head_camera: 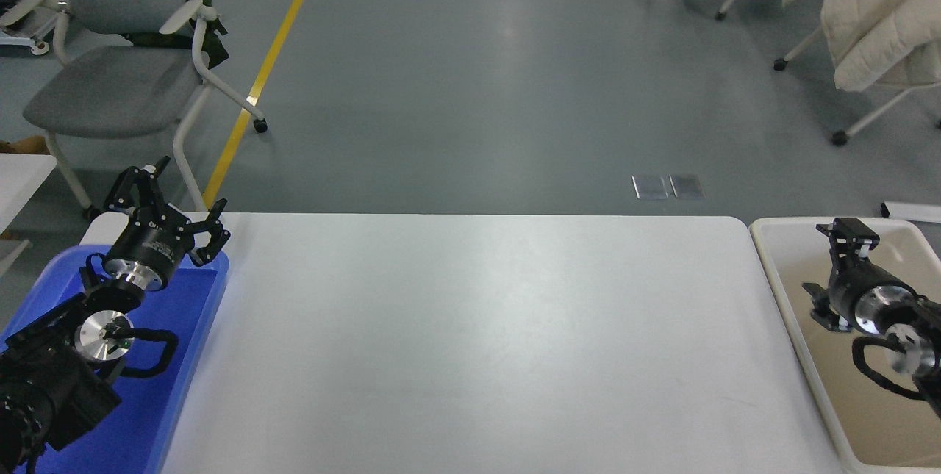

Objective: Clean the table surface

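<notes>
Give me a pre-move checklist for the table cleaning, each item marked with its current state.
1. Table surface free of visible items: ok.
2. Left pincer parked over the blue tray, fingers spread: ok.
3. Right pincer above the beige bin, off the tabletop: ok.
4. Right pincer empty: cannot tell; it is seen from behind.
5. Bin contents: cannot tell; the arm hides part of the inside.
6. No person at the far side: ok.

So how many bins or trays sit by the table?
2: a blue tray at the left end under the left arm, a beige bin at the right end.
</notes>
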Robot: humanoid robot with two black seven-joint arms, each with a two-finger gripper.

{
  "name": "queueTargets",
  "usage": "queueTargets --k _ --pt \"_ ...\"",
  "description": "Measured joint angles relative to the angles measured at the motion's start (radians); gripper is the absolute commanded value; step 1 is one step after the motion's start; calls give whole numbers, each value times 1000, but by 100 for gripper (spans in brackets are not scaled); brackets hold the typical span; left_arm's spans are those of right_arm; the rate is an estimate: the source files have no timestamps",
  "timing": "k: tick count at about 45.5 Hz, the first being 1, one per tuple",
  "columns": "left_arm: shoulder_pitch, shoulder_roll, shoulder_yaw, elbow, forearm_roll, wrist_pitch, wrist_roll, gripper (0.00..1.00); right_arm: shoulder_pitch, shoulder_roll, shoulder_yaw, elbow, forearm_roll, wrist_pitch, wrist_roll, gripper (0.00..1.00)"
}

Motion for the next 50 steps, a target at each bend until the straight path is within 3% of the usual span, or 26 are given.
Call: queueTargets --k 11,27,50 --pt "0 0 0 0 0 -1 0 100 -6 169 221 70 -35 2 21 100" --pt "-1 0 0 0 0 -1 0 100 -10 398 384 23 -160 37 185 100" --pt "-1 0 0 0 0 -1 0 100 -19 466 399 -74 -239 51 311 100"
